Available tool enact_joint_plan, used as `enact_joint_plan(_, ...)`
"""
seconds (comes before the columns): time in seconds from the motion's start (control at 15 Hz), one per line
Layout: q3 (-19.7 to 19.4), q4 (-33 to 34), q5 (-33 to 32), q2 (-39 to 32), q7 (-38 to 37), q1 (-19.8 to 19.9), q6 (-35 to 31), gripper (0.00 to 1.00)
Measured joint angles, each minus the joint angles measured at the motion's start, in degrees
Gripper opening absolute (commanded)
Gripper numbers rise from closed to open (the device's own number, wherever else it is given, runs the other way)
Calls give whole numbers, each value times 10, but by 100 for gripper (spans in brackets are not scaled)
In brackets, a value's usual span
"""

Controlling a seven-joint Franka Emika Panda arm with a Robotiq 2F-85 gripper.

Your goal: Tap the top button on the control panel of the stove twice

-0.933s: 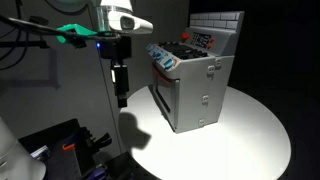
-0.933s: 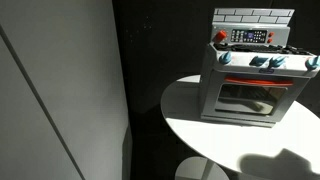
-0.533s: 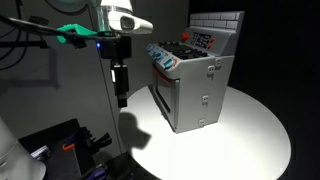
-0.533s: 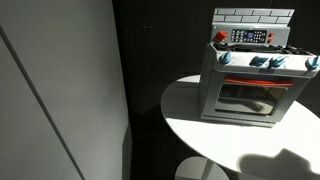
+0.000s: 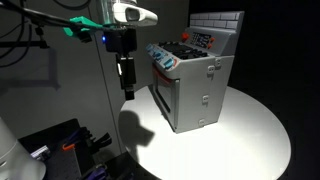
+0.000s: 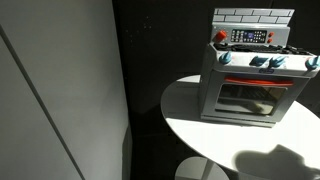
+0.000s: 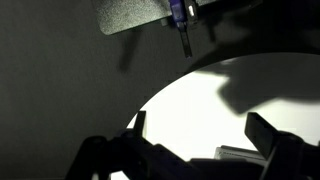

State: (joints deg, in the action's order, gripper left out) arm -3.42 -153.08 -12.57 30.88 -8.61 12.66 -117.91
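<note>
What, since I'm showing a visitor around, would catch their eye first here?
A grey toy stove stands brightly lit on a round white table amid darkness. Off to its side the robot's hand hangs open in the air, touching nothing.

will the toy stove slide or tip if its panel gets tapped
The stove looks like a light toy on the smooth table, so a firm press could slide it. The control panel sits high on the back wall, so pushing there might rock it, though the boxy base should resist.
</note>
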Motion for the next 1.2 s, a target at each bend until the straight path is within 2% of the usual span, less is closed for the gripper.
enact_joint_plan(0.53,0,69,37,-46,-4,-13,-64,100)
enact_joint_plan(1.2,0,199,63,-160,-43,-27,-162,100)
